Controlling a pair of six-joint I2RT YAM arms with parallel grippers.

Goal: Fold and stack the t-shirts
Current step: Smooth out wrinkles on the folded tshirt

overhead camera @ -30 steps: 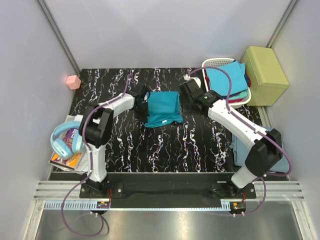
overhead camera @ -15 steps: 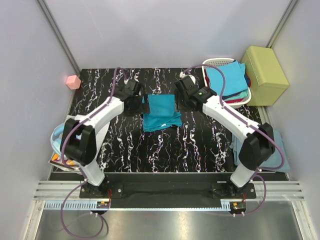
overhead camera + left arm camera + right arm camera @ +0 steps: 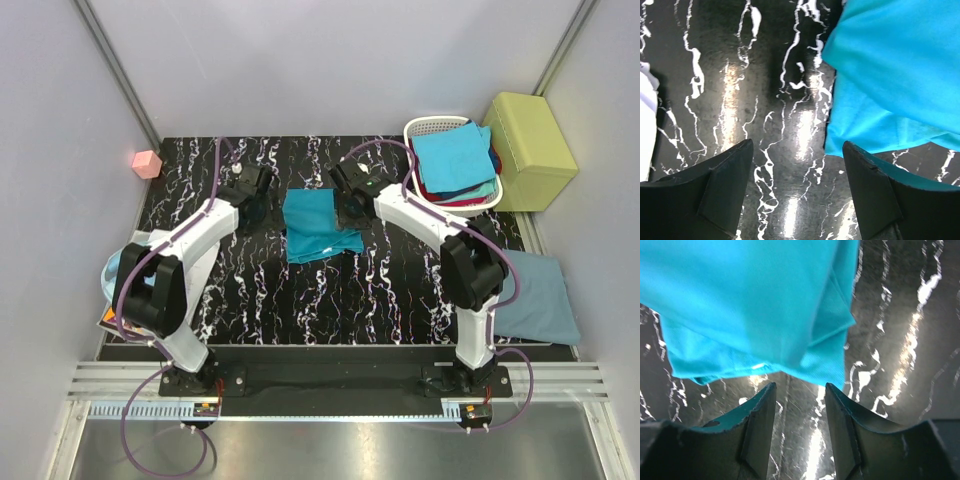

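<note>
A teal t-shirt [image 3: 318,226] lies folded on the black marbled table [image 3: 400,280], toward the back middle. My left gripper [image 3: 266,203] stands just left of it, open, with only bare table between its fingers [image 3: 797,145]; the shirt's left edge [image 3: 890,75] is beside the right finger. My right gripper [image 3: 346,207] hangs over the shirt's right edge, open and empty [image 3: 800,386], with the folded cloth [image 3: 755,305] just beyond its fingertips. A grey-blue t-shirt [image 3: 535,300] lies at the right edge. Bright blue [image 3: 455,158], red and teal shirts are piled in the basket.
The white slatted basket [image 3: 425,125] stands at the back right, next to a yellow-green padded box [image 3: 527,135]. A pink cube [image 3: 147,163] sits at the back left corner. Blue headphones [image 3: 118,268] on a book lie at the left edge, partly behind the left arm.
My left gripper opened, let go of the teal shirt's left edge and drew back to the left. My right arm swung left to the shirt's right edge. The shirt lies a little further left.
</note>
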